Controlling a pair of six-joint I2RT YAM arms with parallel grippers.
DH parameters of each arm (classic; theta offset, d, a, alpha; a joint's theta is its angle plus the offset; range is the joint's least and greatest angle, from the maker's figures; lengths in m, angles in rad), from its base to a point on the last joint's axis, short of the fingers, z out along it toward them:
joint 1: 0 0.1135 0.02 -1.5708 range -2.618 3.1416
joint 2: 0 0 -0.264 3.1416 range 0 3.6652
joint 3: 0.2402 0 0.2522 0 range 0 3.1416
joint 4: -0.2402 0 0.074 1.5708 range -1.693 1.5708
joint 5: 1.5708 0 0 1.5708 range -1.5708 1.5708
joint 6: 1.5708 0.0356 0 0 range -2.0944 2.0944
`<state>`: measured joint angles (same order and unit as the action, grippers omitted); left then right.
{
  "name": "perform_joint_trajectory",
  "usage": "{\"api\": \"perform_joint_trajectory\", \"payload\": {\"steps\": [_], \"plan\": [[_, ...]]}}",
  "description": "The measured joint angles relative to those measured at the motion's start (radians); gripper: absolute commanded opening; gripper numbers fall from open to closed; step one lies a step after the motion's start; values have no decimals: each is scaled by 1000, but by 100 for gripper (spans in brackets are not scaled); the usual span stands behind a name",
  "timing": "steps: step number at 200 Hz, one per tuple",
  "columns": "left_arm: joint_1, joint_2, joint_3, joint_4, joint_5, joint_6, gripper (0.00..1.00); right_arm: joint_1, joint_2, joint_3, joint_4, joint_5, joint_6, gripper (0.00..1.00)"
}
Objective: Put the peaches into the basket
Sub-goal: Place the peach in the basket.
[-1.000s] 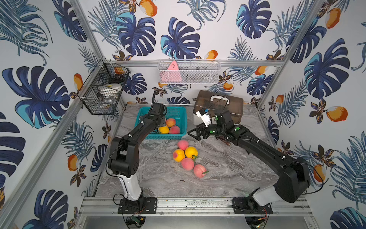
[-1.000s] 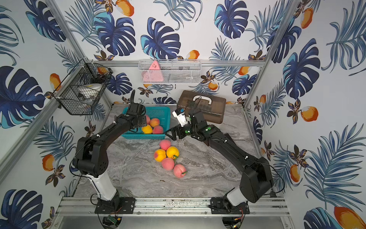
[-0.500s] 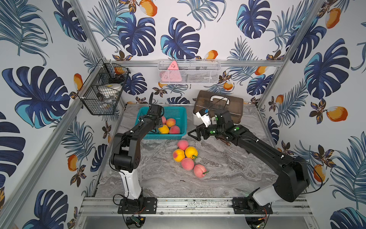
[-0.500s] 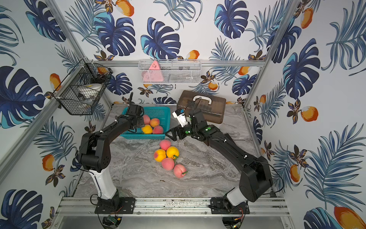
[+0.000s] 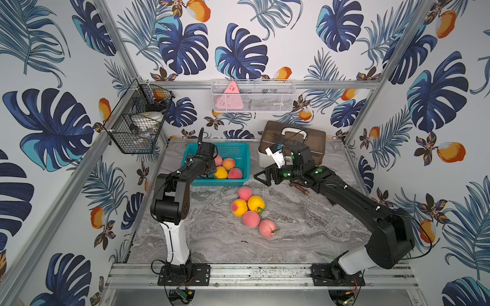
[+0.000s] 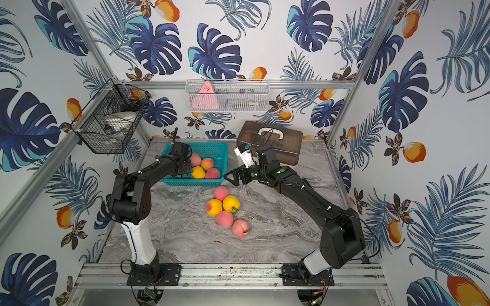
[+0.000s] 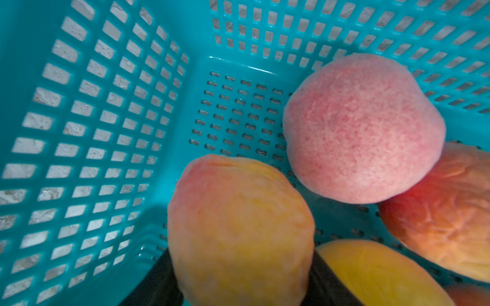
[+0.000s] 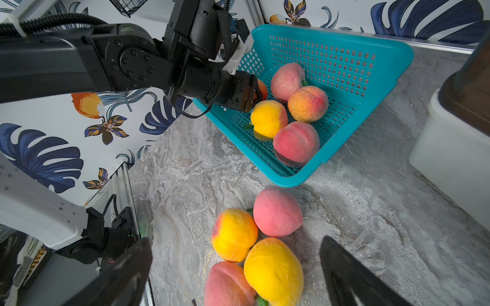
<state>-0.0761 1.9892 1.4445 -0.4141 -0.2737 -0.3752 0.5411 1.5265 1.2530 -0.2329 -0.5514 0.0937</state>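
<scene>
grips peach (image 7: pixel 238 225) with left gripper (image 8: pixel 252 94) inside basket (image 8: pixel 397 53); hangs right gripper (image 5: pixel 263 178) wide open near five peaches (image 5: pixel 250 204) mid-tabletop (image 5: pixel 305 225).

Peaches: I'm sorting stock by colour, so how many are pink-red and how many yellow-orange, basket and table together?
Pink-red peaches: 5
Yellow-orange peaches: 5, counting the one held in the left gripper
Total: 10
</scene>
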Motion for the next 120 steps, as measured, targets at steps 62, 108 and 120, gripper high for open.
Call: {"api": "perform_joint_trajectory", "payload": {"steps": [62,108,120], "plan": [[0,23,3,-1,14,0,62,-1,0,-6,8,-7,0,100],[0,25,11,-5,21,0,79,-3,0,-8,9,-7,0,100],[0,24,13,-5,26,0,81,-4,0,-8,10,-7,0,100]]}}
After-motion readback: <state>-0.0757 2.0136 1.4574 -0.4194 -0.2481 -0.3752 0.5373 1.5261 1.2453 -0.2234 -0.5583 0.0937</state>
